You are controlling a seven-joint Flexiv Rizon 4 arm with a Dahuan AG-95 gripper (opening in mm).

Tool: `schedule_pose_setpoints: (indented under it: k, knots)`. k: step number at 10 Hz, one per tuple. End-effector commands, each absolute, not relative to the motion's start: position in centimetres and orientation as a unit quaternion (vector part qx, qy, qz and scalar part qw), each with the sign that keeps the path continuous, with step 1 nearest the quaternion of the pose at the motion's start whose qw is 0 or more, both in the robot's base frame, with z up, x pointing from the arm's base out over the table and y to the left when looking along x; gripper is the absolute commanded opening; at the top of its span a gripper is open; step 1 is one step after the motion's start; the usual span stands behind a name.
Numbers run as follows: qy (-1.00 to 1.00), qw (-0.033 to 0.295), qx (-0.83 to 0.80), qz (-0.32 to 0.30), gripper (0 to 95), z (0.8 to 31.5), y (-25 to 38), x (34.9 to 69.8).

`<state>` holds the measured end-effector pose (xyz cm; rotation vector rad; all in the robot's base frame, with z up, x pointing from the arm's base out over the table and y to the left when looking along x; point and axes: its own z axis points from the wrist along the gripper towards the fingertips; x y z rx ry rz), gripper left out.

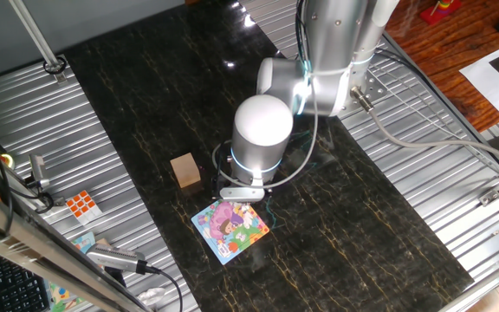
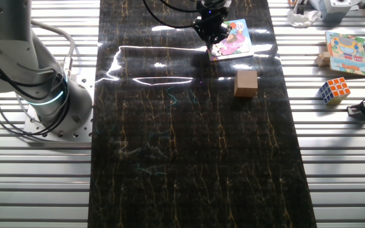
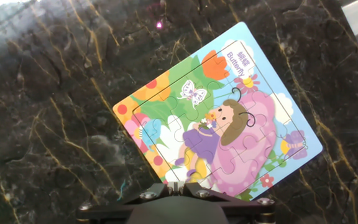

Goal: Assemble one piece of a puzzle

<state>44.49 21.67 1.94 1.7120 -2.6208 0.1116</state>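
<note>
The puzzle [image 3: 229, 93] lies flat on the dark table, a blue-bordered square with a cartoon girl, flowers and a butterfly; it also shows as the puzzle [image 1: 230, 227] and the puzzle [image 2: 234, 39]. My gripper [image 3: 179, 185] hangs low over the puzzle's near edge, its fingers nearly together. A thin pale strip between the fingertips looks like the piece [image 3: 179, 183], seen edge-on and mostly hidden. From the other side, the gripper [image 2: 211, 35] sits at the puzzle's left edge. The arm covers the fingers in one fixed view.
A tan wooden cube [image 1: 184, 170] stands on the table beside the puzzle, also the cube [image 2: 246, 83]. An orange-and-white Rubik's cube [image 2: 334, 89] and a second picture puzzle [image 2: 346, 53] lie on the ribbed metal side surface. The robot base [image 2: 40, 88] stands at the left.
</note>
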Motion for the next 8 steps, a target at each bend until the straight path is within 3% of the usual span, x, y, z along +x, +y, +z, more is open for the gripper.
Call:
schedule_pose_setpoints:
  k: [1, 8]
  knots:
    - [-0.832, 0.008, 0.553, 0.042, 0.0, 2.15, 21.36, 44.47]
    - [-0.828, 0.008, 0.559, 0.042, 0.0, 1.64, 20.78, 44.47]
